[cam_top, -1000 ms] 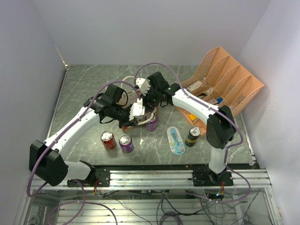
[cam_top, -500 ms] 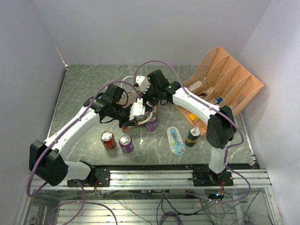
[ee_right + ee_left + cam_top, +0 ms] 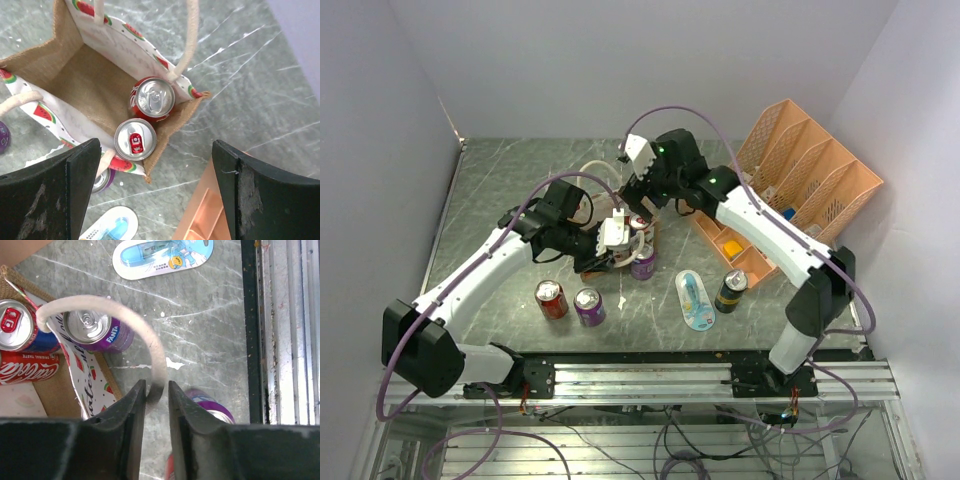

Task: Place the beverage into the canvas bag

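The tan canvas bag (image 3: 65,75) with watermelon prints stands open under my right gripper (image 3: 157,150), which is open wide, empty and raised above it. Two cans stand inside the bag: a red cola can (image 3: 153,98) and a can with a red tab (image 3: 135,139). My left gripper (image 3: 152,390) is opening around one white looped handle (image 3: 100,302) out to the side. A purple Fanta can (image 3: 95,330) stands on the table just outside the bag. In the top view the bag (image 3: 653,232) sits between both grippers.
A red can (image 3: 551,298), a purple can (image 3: 588,306) and a dark can (image 3: 731,290) stand near the front. A white and blue oval item (image 3: 695,298) lies flat. The orange mesh organizer (image 3: 800,180) stands at the right.
My right gripper has risen up and back from the bag's mouth, open and empty. A can now shows standing in the bag. My left gripper is loosening from the handle.
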{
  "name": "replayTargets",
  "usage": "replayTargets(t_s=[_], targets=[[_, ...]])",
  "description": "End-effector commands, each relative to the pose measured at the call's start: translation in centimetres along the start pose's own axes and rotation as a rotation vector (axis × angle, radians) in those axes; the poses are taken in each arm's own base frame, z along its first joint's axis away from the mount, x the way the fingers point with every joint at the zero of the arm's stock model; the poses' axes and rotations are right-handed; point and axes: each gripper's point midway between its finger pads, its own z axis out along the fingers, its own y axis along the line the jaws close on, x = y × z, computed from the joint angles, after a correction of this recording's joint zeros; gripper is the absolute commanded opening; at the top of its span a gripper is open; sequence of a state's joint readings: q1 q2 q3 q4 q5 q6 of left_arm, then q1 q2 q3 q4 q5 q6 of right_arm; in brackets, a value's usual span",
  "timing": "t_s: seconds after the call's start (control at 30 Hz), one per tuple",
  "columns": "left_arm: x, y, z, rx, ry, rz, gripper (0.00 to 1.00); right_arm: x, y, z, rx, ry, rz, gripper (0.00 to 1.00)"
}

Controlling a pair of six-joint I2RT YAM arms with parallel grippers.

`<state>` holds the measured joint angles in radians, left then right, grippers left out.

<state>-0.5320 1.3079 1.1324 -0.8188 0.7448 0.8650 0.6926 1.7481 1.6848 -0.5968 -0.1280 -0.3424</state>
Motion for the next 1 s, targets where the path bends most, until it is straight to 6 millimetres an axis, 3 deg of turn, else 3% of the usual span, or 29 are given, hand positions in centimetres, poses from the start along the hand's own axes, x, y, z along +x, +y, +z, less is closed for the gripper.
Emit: replayTargets(t_s=[0.0,0.2,0.27,0.3,0.47,0.63,0.8,0.97], targets=[[-1.9,0.3,-0.9,-0.034,-0.037,0.034,0.44,-1.0,-1.5,-2.9,0.065,-0.071,-0.017,0.93],[-1.8,0.4,-2.3,-0.109,-0.020,0.047,0.80,1.3,-4.9,-6.7,0.133,-0.117,0.038,0.95],[-1.8,0.7,-3.1,-0.142,-0.024,0.041,0.97,2.5,-6.3,-8.0,0.152,-0.119,0.069,0.95],[-1.8,1.0,-3.5,-0.165,-0.027,0.027,0.99,3.2,-7.2,-8.6,0.167,-0.118,0.084,0.95],[-1.8,2.8,-7.0,-0.311,-0.042,-0.045,1.00,6.7,-8.9,-10.3,0.213,-0.103,0.106,0.96],[-0.8,3.7,-11.0,-0.480,-0.020,-0.121,1.00,9.9,-9.3,-11.0,0.204,-0.101,0.175,0.96],[1.1,2.3,-13.5,-0.563,0.079,-0.164,0.99,11.2,-8.7,-11.9,0.190,-0.118,0.176,0.96],[5.3,-0.4,-14.0,-0.553,0.259,-0.261,1.00,11.2,-8.5,-13.1,0.191,-0.134,0.156,0.96]])
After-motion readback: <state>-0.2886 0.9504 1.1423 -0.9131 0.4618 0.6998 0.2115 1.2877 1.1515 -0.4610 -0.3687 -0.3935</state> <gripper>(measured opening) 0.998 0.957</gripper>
